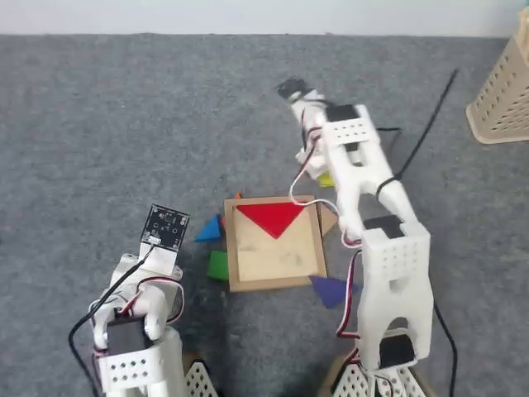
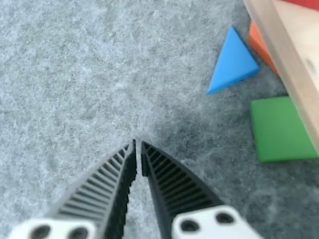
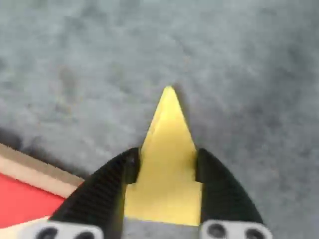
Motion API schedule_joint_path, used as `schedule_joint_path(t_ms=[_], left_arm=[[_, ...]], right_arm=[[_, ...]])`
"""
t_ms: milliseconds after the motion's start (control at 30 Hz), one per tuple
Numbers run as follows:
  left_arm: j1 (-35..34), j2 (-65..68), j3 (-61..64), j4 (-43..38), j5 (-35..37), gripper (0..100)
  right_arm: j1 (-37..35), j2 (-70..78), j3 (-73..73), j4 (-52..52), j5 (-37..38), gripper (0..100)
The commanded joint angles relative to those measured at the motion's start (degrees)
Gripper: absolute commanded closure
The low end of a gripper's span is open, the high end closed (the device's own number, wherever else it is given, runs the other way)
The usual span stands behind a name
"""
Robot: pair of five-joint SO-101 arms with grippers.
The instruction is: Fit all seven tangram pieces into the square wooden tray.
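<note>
right pincer (image 3: pixel 166 160) clamps the yellow piece (image 3: pixel 168 124); tray (image 3: pixel 35 169) edge just beside it, open carpet (image 3: pixel 224 59) ahead. left pincer (image 2: pixel 138 147) closed, empty.

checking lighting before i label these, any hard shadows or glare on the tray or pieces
High view: soft even light, no glare on the wooden tray or red triangle. Left wrist view: a soft shadow on the carpet by the left gripper, blue triangle evenly lit. Right wrist view: the yellow piece in the right gripper casts a thin shadow at its tip.
</note>
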Motion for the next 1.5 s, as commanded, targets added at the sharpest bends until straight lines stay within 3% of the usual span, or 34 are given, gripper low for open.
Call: schedule_joint_path(t_ms=[0,267,800,1033,1133,1233,1467], left_arm=[[-0.1,-1.1,-0.4,-0.1,-0.4,99],[-0.1,-1.1,-0.4,-0.1,-0.4,99],[-0.1,-1.1,-0.4,-0.1,-0.4,99],[-0.1,-1.1,-0.4,-0.1,-0.4,99],[-0.1,-1.1,-0.4,-0.1,-0.4,99],[-0.1,-1.1,-0.4,-0.1,-0.4,99],[-0.1,-1.1,-0.4,-0.1,-0.4,99]], right_arm=[[3.6,-0.6,-4.7,2.2,-3.4,98.8],[5.4,-0.5,-10.5,9.4,-4.0,99.3],[6.2,6.0,-10.5,10.6,-1.1,99.1],[7.6,6.4,-10.7,11.8,-1.2,89.8],[8.0,6.5,-10.6,11.7,-1.2,91.5],[8.3,6.4,-10.6,11.5,-1.6,99.8],[5.8,-2.5,-11.1,18.7,-7.8,99.2]])
